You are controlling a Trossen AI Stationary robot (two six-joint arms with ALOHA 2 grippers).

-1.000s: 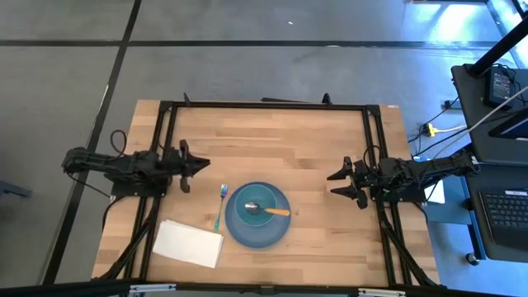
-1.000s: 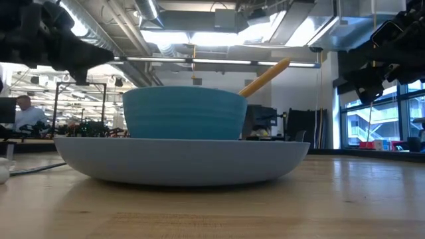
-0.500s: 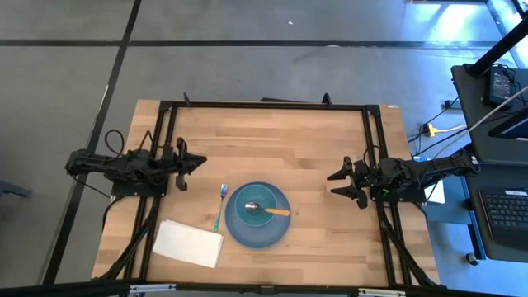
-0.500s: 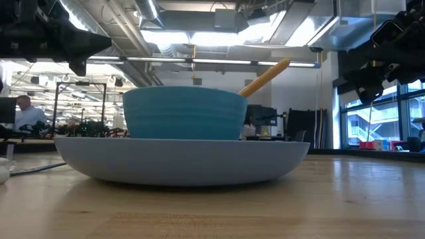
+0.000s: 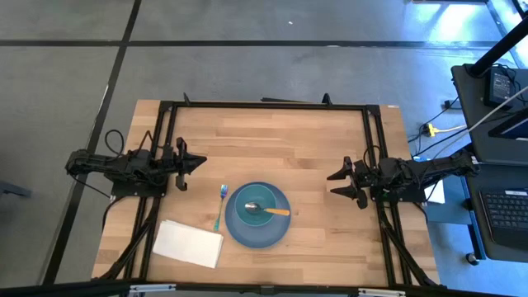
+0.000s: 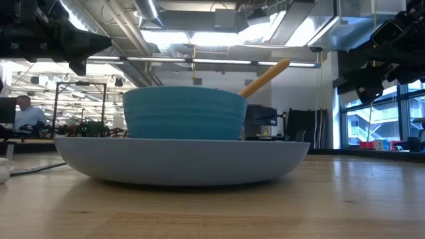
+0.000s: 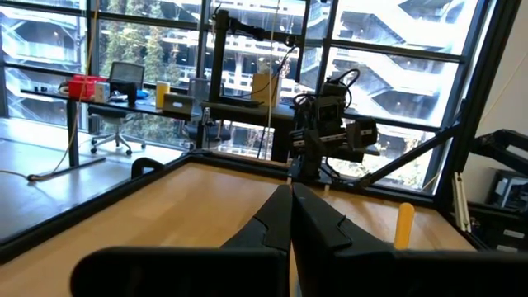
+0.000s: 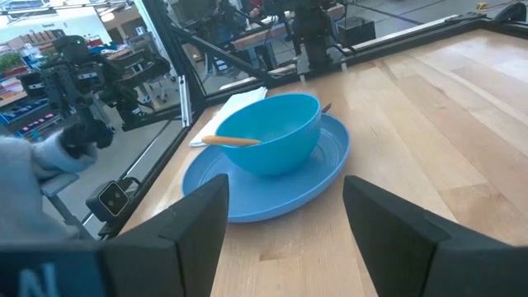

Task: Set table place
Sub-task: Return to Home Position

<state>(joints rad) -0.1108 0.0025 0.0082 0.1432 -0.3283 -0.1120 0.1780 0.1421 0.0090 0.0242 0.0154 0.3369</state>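
A teal bowl (image 5: 256,209) stands on the large blue plate (image 5: 239,231) near the table's front middle; both show in the right wrist view, the bowl (image 8: 272,132) on the plate (image 8: 264,194). An orange-handled spoon (image 5: 276,211) lies in the bowl, its handle leaning on the rim. A teal-handled fork (image 5: 219,206) lies on the table left of the plate, and a white napkin (image 5: 188,243) lies flat at the front left. My left gripper (image 5: 203,162) is shut and empty above the table's left side. My right gripper (image 5: 332,184) is open and empty at the right side.
The black metal frame (image 5: 264,106) runs around the wooden tabletop (image 5: 272,140). Bare wood lies between the two grippers and toward the far edge. A stand with a laptop (image 5: 505,216) is off the table's right side.
My left gripper has shut, its fingertips coming together, and has risen slightly. My right arm and the tableware have kept still.
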